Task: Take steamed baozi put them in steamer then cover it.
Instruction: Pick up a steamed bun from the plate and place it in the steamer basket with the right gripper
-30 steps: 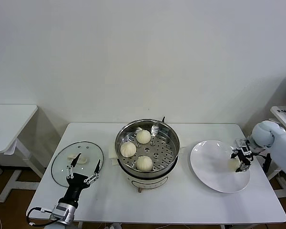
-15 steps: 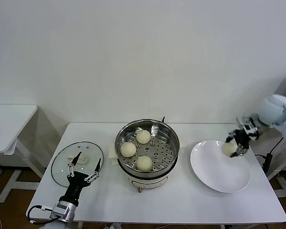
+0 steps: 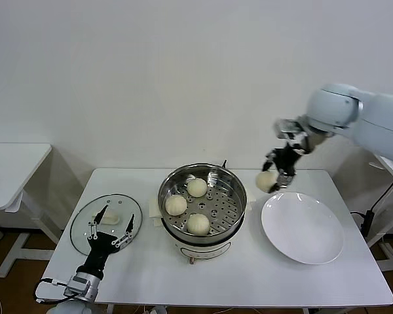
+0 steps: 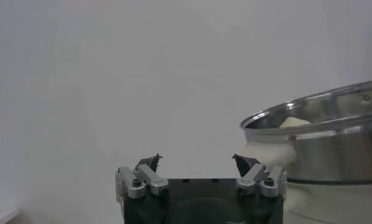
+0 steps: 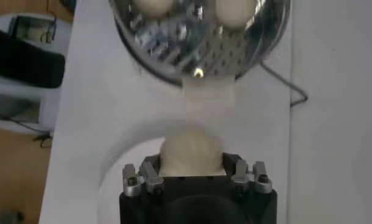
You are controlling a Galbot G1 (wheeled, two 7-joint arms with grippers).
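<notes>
— Where is the fourth bun?
— Smooth, off-white baozi (image 3: 266,181) hangs clamped in the right gripper (image 3: 275,178), above the table between steamer (image 3: 202,196) and plate (image 3: 302,227).
— And left?
— Left gripper (image 3: 111,222), at seven o'clock, gapes beside the glass lid (image 3: 105,223).

Pale blue-white rounded right arm (image 3: 354,118), black grippers with silver screwed knuckles, black cable at left wrist (image 3: 52,288)

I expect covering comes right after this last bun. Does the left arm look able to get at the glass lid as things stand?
Probably yes. The left gripper hangs open right by the glass lid, which lies flat on the table beside the steamer, with nothing over it.
</notes>
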